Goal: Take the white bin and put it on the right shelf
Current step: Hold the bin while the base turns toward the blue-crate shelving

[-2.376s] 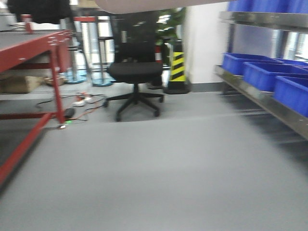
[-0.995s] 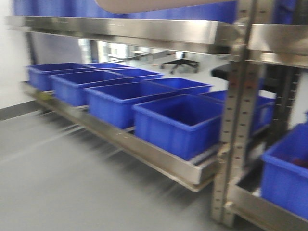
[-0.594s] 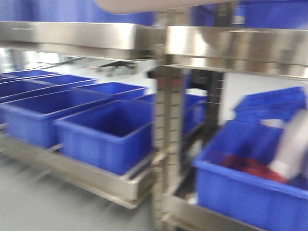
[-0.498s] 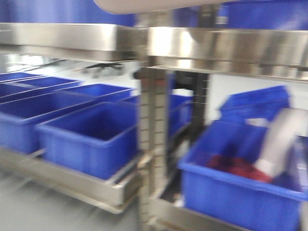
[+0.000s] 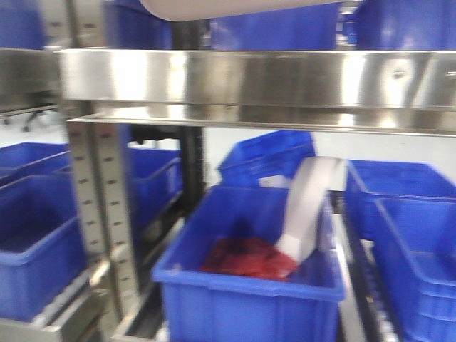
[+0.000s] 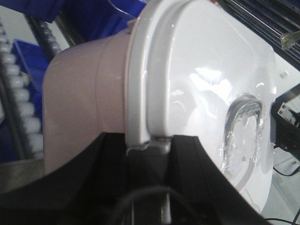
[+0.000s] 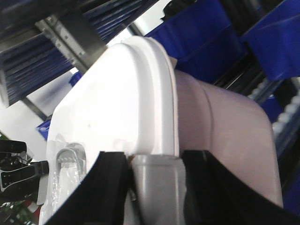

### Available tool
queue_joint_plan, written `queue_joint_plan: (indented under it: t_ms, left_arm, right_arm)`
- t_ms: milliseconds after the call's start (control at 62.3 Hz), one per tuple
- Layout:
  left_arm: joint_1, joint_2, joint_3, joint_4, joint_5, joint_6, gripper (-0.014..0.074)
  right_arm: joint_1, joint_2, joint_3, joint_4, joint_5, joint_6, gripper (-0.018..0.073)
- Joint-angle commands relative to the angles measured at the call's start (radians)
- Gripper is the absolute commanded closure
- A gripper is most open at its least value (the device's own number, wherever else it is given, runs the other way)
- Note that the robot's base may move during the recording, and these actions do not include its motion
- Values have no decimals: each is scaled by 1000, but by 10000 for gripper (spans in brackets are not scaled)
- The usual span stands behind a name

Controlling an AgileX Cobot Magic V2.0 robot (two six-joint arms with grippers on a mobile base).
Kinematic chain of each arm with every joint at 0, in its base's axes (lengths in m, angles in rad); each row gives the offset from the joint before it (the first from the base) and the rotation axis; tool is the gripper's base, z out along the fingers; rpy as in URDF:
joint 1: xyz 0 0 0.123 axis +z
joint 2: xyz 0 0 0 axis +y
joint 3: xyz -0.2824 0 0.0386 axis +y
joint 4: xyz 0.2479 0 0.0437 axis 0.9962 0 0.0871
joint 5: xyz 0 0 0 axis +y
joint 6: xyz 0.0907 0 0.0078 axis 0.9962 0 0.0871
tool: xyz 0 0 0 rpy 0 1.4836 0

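Observation:
The white bin is held up between both grippers. In the front view only its pale underside (image 5: pixel 235 7) shows at the top edge. In the left wrist view its white lid (image 6: pixel 201 79) and pinkish-beige side (image 6: pixel 79 103) fill the frame. My left gripper (image 6: pixel 149 140) is shut on the lid rim. In the right wrist view the lid (image 7: pixel 112 103) and side (image 7: pixel 229 136) show. My right gripper (image 7: pixel 155 159) is shut on the opposite rim. The right shelf's shiny steel front rail (image 5: pixel 285 78) runs just below the bin, with a perforated upright (image 5: pixel 100 206) at the left.
Below the rail a blue crate (image 5: pixel 242 299) holds red items and a white curved piece (image 5: pixel 308 206). More blue crates stand at the left (image 5: pixel 35 242), at the right (image 5: pixel 413 249) and on the upper level (image 5: pixel 285 28). Roller tracks (image 6: pixel 18 93) line the rack.
The front view has swung right, from open floor with a chair and red table, along the rack of blue crates, to the bay right of the upright. The bin stays at the top.

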Motion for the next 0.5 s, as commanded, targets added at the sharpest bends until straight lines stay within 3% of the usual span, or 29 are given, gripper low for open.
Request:
queue_joint_plan:
  t_ms: [0, 482]
  left_arm:
    - [-80, -53, -36, -147, 300, 35, 722]
    - [-80, -53, -36, -147, 300, 35, 722]
  right_arm:
    - [55, -39, -32, 89, 287, -15, 500]
    - [55, -39, -32, 89, 287, -15, 500]
